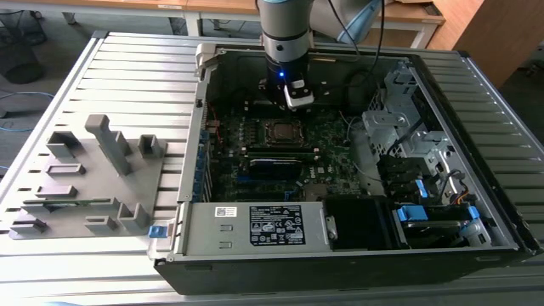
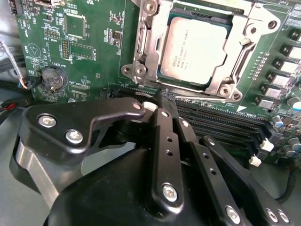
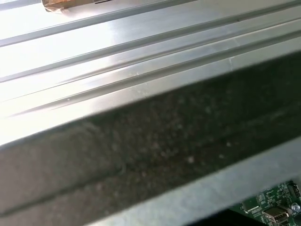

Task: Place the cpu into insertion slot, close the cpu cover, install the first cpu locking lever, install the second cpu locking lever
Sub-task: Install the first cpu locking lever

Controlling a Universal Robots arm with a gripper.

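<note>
In the second wrist view the cpu (image 2: 196, 47) lies flat in the insertion slot (image 2: 221, 88) on the green motherboard (image 2: 89, 52). The silver cpu cover (image 2: 151, 44) lies down around it, the chip's top showing through the window. My gripper (image 2: 165, 96) is shut. Its black fingertips (image 2: 162, 117) meet at the end of a thin silver locking lever (image 2: 202, 99) that runs along the socket's edge beside the memory slots. I cannot tell whether the lever is pinched. In the exterior view the gripper (image 1: 295, 99) hangs just behind the insertion slot (image 1: 281, 131) inside the open computer case.
The case (image 1: 200, 159) lies open on a ribbed metal table (image 1: 127, 70). A labelled power supply box (image 1: 255, 223) fills its near side, and drive bays (image 1: 408, 146) and cables stand on the exterior view's right. A grey fixture block (image 1: 85, 178) sits on the left. Long memory slots (image 2: 225, 125) run beside the socket.
</note>
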